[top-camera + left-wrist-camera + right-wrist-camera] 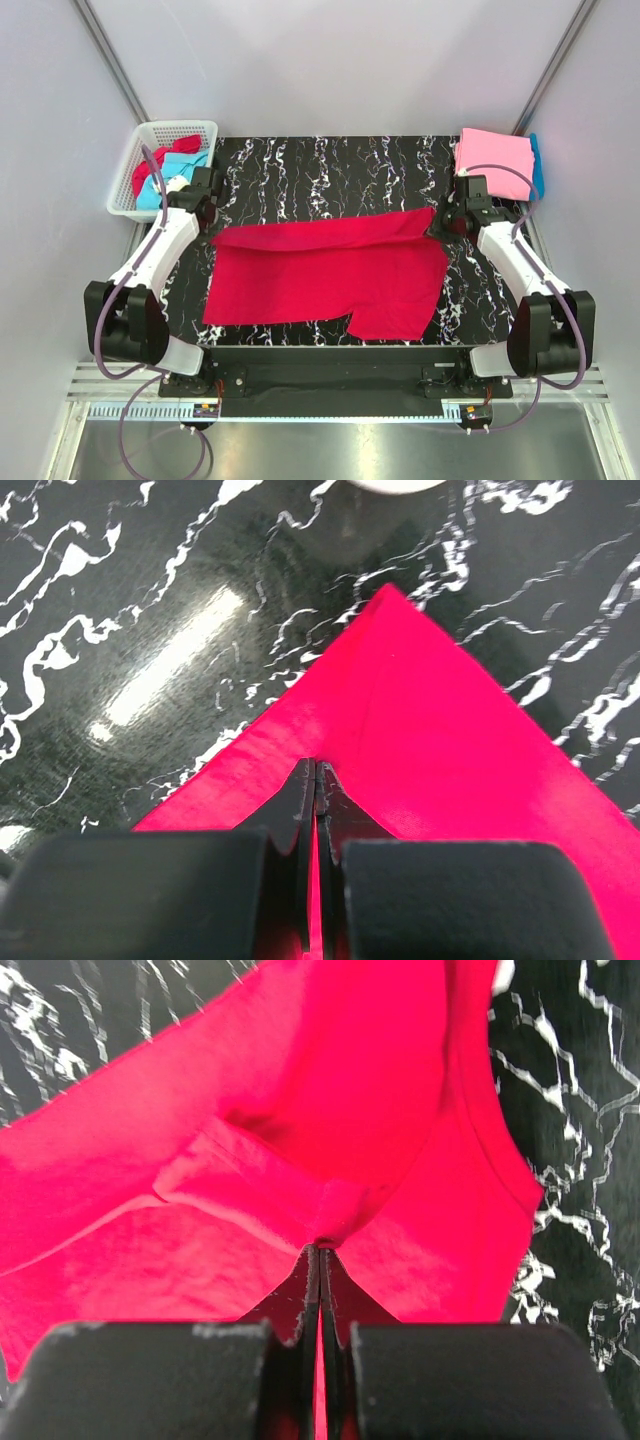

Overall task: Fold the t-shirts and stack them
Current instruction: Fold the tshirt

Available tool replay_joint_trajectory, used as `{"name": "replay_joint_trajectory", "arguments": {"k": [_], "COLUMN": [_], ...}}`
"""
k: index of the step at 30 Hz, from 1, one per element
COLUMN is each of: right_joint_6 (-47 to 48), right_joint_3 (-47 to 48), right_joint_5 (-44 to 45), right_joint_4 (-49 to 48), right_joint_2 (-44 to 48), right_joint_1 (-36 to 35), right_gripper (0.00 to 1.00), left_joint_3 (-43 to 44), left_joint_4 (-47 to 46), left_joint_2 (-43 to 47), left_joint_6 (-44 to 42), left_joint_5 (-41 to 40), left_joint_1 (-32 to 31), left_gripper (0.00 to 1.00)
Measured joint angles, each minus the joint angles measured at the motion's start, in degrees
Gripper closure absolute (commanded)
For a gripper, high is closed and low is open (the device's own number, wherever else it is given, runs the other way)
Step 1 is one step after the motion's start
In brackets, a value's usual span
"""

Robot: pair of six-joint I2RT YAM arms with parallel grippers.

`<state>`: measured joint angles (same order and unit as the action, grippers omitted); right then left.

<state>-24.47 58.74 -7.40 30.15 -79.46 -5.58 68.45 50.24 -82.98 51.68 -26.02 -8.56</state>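
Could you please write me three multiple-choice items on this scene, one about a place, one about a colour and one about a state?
1. Where on the table does the folded pink t-shirt lie?
A. Near left corner
B. Far right corner
C. Middle

2. What colour is the spread t-shirt in the middle of the table?
A. Crimson red
B. White
C. Yellow

3. How do the left gripper and the right gripper stand?
A. Both wide open above the cloth
B. Both shut on the spread t-shirt
C. One open, one shut on nothing

Answers:
1 B: the top view shows it at the far edge, just beyond the right arm.
2 A: all three views show red cloth.
3 B: each wrist view shows the fingers pinched together with red cloth between them.
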Motion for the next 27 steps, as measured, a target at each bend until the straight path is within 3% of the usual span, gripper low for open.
{"name": "replay_joint_trajectory", "arguments": {"k": [4,5,6,9,18,27], "right_joint_6": [-0.83,-1.14,-1.53,-2.78,-6.32,-4.09], "right_joint_3": [-1.84,-2.4,-2.86,-4.11,-6.05,-4.66], "right_joint_5": [0.31,0.46,0.52,1.18,3.37,-3.39], "right_joint_4": [1.2,1.6,2.1,4.04,5.84,2.05], "right_joint_2": [0.35,0.81,1.29,3.69,9.68,-6.21], "right_joint_1": [0.0,0.0,0.0,0.0,0.0,0.0], "right_gripper": [0.97,0.82,0.76,0.67,0.69,0.69], "left_joint_3": [-2.64,-3.74,-4.85,-9.07,-12.22,-3.76], "left_joint_4": [0.22,0.33,0.39,0.79,1.62,-3.89], "left_joint_2": [0.09,0.2,0.35,1.01,1.14,-5.27], "left_joint_6": [1.03,1.38,1.84,4.0,8.28,-0.07], "left_joint_5": [-0.55,-0.7,-0.83,-1.14,0.31,9.42], "left_joint_1": [0.0,0.0,0.0,0.0,-0.09,-5.95], "left_gripper": [0.94,0.91,0.89,0.81,0.75,0.77]}}
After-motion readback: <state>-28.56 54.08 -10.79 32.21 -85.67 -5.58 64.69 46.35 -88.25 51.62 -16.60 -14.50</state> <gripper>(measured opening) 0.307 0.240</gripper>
